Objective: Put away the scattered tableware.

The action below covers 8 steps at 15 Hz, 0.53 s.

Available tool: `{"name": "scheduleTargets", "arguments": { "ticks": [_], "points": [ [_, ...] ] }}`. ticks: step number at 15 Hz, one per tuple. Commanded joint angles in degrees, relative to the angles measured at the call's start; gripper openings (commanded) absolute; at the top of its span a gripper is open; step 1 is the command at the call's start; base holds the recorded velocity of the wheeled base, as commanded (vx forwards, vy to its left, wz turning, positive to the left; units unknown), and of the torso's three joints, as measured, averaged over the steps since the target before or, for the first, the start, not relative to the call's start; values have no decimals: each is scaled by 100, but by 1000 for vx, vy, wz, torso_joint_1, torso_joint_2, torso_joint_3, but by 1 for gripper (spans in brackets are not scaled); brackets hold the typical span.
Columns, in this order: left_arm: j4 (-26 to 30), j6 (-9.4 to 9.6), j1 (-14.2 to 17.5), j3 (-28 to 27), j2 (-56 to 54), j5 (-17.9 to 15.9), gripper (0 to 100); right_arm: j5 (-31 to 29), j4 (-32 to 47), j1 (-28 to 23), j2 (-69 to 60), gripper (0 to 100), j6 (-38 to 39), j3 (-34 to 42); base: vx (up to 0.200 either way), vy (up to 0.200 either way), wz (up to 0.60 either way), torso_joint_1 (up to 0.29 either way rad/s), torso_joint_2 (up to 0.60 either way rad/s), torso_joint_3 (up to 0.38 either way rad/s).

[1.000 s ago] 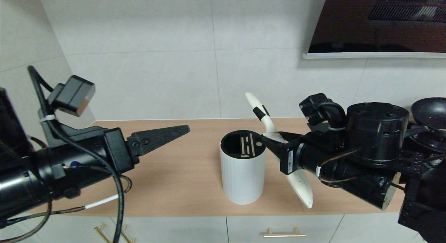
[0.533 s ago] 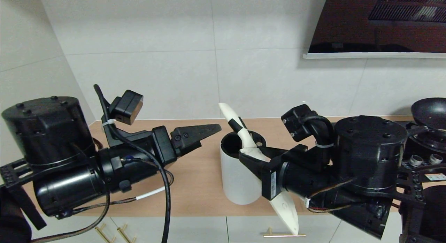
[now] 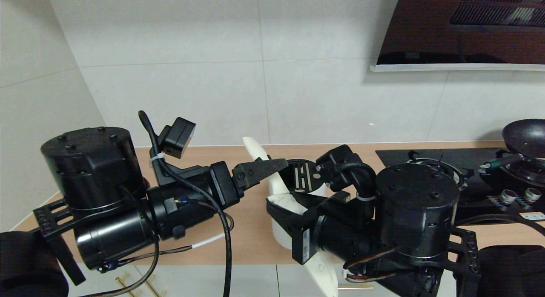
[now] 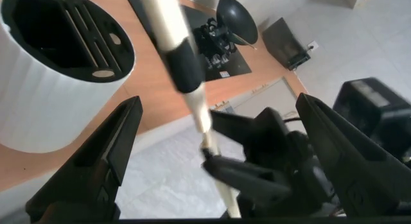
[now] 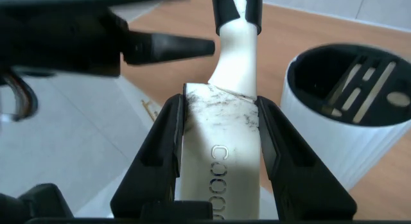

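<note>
Head view has the right tool (image 3: 283,203) clenched on a white utensil (image 3: 254,148), held in the air just beside the slotted holder (image 3: 303,174). The utensil's thin handle lies between the spread, unclosed fingers of the left tool (image 4: 225,155). If the right lets go before the left grips firmly, the utensil could drop past the surface (image 3: 251,241) edge. Its lower end is cut off, and the holder's wall is mostly hidden.

The white utensil (image 5: 221,131) looks like smooth, slightly glossy plastic with a black band, and dark scuff marks dull its surface at the centre of the right wrist frame. The holder (image 5: 347,153) has a matt white ribbed wall and a black insert. The countertop (image 3: 249,235) is matt wood grain, and the range hood (image 3: 460,28) at the upper right of the head frame is dark and glossy.
</note>
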Motion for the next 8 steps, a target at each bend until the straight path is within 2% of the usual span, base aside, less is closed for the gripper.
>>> {"name": "scheduleTargets", "arguments": {
  "ticks": [1, 8],
  "points": [
    [-9, 7, -5, -1, 60, -2, 100, -1, -7, 30, 74, 0, 6, 3, 0, 0, 0, 0, 0, 0],
    [-44, 7, -5, -10, 165, 139, 100, -27, -7, 232, 4, 0, 41, 47, 0, 0, 0, 0, 0, 0]
  ]
}}
